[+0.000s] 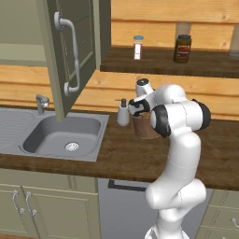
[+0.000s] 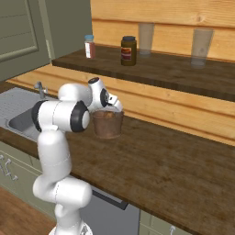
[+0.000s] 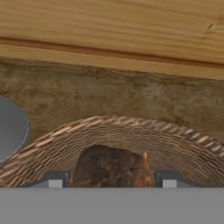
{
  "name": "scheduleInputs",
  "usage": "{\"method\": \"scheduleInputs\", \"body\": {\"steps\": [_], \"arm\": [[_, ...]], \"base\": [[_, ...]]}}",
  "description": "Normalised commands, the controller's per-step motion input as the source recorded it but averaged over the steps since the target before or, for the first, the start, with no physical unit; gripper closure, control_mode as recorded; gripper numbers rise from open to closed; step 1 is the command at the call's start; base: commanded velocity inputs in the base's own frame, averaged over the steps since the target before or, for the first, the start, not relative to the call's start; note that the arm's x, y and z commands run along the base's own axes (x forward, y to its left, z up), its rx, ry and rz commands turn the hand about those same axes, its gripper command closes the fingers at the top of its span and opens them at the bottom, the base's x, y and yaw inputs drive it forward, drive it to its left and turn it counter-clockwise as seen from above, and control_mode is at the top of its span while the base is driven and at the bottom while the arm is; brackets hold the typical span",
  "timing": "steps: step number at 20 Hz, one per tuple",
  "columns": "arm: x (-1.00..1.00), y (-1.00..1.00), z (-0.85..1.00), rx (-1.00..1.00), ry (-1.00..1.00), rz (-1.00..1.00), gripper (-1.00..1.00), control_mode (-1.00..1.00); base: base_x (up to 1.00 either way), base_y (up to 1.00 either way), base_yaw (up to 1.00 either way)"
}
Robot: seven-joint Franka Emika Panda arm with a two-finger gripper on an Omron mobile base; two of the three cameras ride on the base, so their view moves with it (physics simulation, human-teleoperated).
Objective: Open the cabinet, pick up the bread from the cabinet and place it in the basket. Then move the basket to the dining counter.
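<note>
The small brown wicker basket [image 1: 145, 130] [image 2: 108, 126] stands on the dark wood worktop, against the wooden back wall. In the hand view the dark brown bread [image 3: 111, 168] lies inside the basket's rim [image 3: 109, 124]. My gripper [image 3: 111, 180] [image 2: 110, 110] points down into the basket, its two fingertips [image 3: 54, 179] against the loaf's sides, shut on it. The sage-green cabinet door [image 1: 70, 51] [image 2: 18, 36] stands swung open at upper left, with its curved grey handle [image 1: 73, 51]. The dining counter is out of view.
A white soap dispenser [image 1: 123, 114] stands just left of the basket. The grey sink [image 1: 65, 133] and tap [image 1: 42, 102] lie further left. On the shelf above are a small bottle [image 1: 138, 47], a dark jar [image 1: 183, 48] and two glasses [image 2: 146, 39].
</note>
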Motion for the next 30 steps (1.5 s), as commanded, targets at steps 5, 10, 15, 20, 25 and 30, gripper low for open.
{"method": "scheduleInputs", "body": {"steps": [5, 10, 15, 20, 25, 30], "arm": [[-0.17, 0.00, 0.00, 0.00, -0.02, 0.00, -1.00, -1.00], [-0.16, 0.00, 0.02, 0.00, -0.02, 0.00, -1.00, -1.00], [-0.27, 0.00, 0.17, 0.00, -0.01, 0.00, -1.00, -1.00], [-0.57, 0.00, 0.34, 0.00, 0.00, 0.00, -1.00, -1.00], [-0.59, 0.07, 0.28, 0.05, 0.00, 0.09, -1.00, -1.00], [-0.68, 0.23, 0.33, 0.01, -0.01, 0.29, -1.00, -1.00]], "base": [[0.00, 0.00, 0.00], [0.00, 0.00, 0.00], [0.00, 0.00, 0.00], [0.00, 0.00, 0.00], [0.00, 0.00, 0.00], [0.00, 0.00, 0.00]]}}
